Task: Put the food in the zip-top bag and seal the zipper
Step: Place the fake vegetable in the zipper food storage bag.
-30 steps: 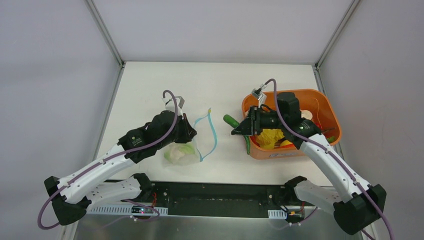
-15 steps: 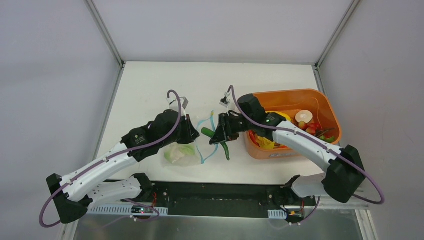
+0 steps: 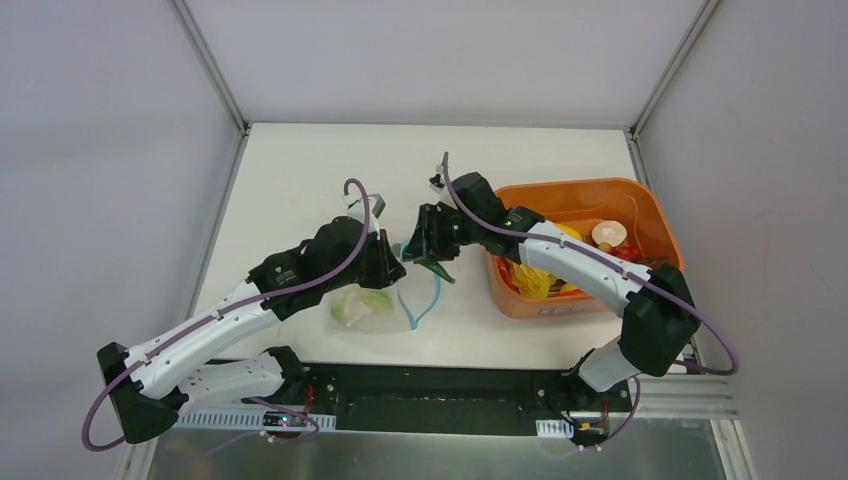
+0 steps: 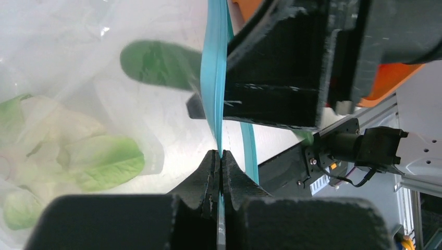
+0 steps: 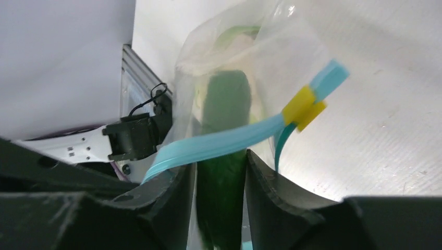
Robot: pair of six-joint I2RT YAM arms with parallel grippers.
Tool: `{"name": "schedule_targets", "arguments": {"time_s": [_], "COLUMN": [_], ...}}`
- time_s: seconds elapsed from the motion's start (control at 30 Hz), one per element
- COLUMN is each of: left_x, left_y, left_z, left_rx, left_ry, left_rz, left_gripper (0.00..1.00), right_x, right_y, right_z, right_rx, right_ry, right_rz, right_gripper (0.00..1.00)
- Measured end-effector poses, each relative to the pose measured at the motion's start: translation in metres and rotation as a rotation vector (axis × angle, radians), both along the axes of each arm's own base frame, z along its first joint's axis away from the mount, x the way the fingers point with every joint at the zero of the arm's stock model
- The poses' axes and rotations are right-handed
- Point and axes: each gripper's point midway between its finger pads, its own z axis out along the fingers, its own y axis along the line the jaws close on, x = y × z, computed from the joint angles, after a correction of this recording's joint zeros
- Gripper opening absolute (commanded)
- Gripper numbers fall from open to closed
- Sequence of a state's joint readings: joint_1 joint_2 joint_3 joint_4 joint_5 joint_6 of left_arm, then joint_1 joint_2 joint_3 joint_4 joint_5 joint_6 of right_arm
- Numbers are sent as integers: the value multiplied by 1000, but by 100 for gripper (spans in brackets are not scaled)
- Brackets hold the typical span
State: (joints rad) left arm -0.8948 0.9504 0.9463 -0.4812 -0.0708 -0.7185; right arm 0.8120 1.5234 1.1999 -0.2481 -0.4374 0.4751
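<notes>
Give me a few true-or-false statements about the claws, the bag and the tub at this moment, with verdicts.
1. The left claw is shut on the blue zipper. True.
2. The right claw is empty. False: it grips a long green vegetable, whose tip is at the mouth of the zip-top bag.
3. The zip-top bag has nothing in it. False: a white cauliflower with green leaves lies inside.
4. The orange tub holds several food pieces. True.
5. The zipper is sealed along its whole length. False: the two blue strips stand apart, so the mouth is open.
</notes>
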Motion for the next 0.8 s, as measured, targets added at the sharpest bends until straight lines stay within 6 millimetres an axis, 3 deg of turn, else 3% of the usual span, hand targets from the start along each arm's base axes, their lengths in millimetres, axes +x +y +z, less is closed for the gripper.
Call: {"name": "schedule_targets", "arguments": {"time_s": [0.2, 0.37, 0.5, 0.6, 0.8], "left_x": [1, 1, 2, 3, 5], "left_y": [-5, -3, 2, 5, 11], "left_z": [8, 13, 19, 22, 25], "left_rx": [-34, -49, -59, -69, -76], "left_ry": [-17, -30, -49, -57, -74], "left_rz": [-6, -2, 21, 40, 74], "left_gripper": [0, 0, 0, 0, 0], "right_x": [2, 1, 2, -3, -13], "right_y": [5, 13, 6, -6, -39], "right_z": [-13, -11, -11, 0, 51], "right_rx": [-47, -40, -43, -28, 68], "right_ry": [-14, -41, -71, -113, -243], "right_rz": [-45, -62, -80, -95, -165], "right_gripper": [43, 44, 49, 51, 50]}}
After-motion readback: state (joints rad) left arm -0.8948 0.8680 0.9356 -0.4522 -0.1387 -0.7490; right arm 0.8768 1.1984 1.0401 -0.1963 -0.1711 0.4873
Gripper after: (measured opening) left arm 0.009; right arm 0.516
